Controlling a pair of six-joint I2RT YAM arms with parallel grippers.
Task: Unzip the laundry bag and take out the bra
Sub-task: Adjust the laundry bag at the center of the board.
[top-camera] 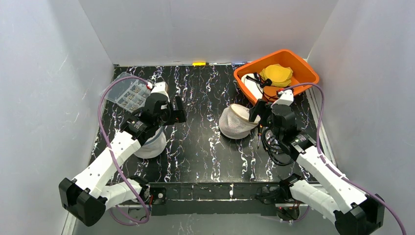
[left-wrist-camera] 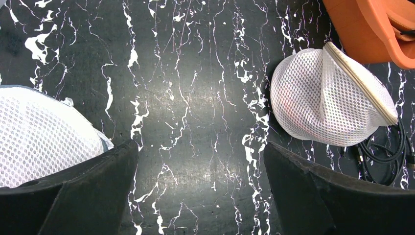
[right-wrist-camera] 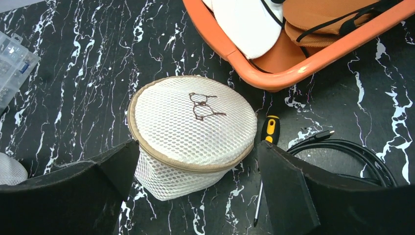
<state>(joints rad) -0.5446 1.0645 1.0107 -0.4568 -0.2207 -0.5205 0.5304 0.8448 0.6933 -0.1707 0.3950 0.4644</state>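
The orange basket (top-camera: 302, 67) is sitting at the top view's upper right. Just lower left of it, mid-frame, the mesh laundry bag (top-camera: 237, 122) is lying, showing a brown stitched bra outline. The left gripper (left-wrist-camera: 199, 147) and right gripper (right-wrist-camera: 196, 144) are both hanging spread wide, empty.

**Hidden from us**

We cannot see through the mesh of the laundry bag (right-wrist-camera: 193, 132), nor find its zip pull. The left arm (top-camera: 120, 147) covers much of a second mesh bag (top-camera: 155, 146). The right wrist view's top edge crops the orange bin (right-wrist-camera: 293, 77).
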